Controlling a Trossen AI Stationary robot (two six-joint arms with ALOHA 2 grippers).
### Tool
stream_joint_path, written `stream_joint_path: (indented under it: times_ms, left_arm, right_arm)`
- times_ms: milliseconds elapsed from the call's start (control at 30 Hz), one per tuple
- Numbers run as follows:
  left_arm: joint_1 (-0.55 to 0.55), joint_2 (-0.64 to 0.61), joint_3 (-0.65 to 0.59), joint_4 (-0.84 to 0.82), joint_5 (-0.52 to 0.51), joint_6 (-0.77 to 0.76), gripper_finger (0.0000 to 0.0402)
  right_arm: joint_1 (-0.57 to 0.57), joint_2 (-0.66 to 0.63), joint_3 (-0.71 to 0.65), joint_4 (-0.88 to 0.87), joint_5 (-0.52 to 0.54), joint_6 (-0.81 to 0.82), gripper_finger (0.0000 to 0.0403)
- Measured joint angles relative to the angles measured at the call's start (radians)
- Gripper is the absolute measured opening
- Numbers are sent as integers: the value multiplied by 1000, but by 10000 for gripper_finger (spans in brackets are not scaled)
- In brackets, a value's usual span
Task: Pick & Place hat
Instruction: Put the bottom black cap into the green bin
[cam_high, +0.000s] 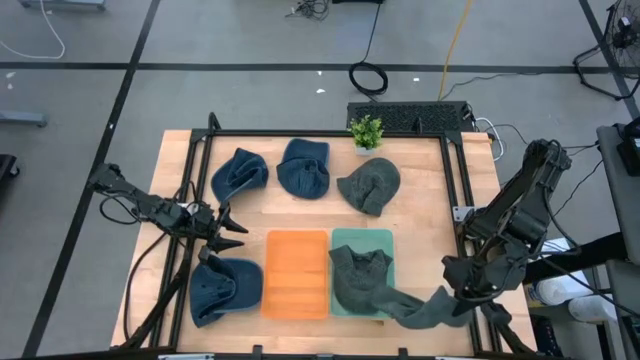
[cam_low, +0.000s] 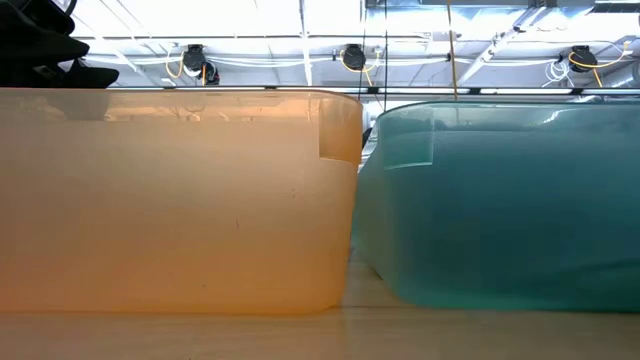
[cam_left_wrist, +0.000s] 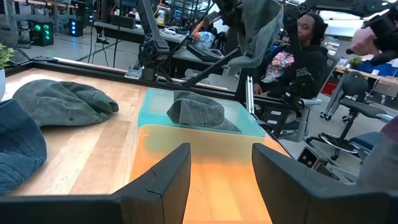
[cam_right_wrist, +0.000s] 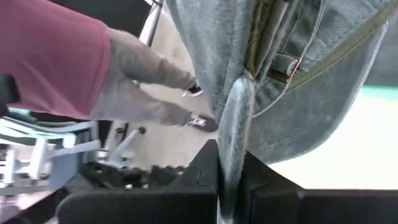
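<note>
Transport step: the right gripper (cam_high: 452, 300), fingers clamped on a grey cap (cam_high: 425, 308), holds it beside the teal bin (cam_high: 382, 238). Next, carry over the bin and release. The left gripper (cam_high: 222, 228) waits, fingers apart.

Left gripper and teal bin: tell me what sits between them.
In the high view, the orange bin lies between the open left gripper and the teal bin. It looks empty.
</note>
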Motion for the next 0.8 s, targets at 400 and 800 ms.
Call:
stream_joint_path:
  times_ms: [400, 800]
  left_arm:
    - [0, 0, 0, 0, 0, 0, 179]
    - [0, 0, 0, 0, 0, 0, 179]
  right_arm:
    - [0, -2, 0, 40, 241, -228, 0]
    - [-24, -2, 0, 306, 646, -565, 0]
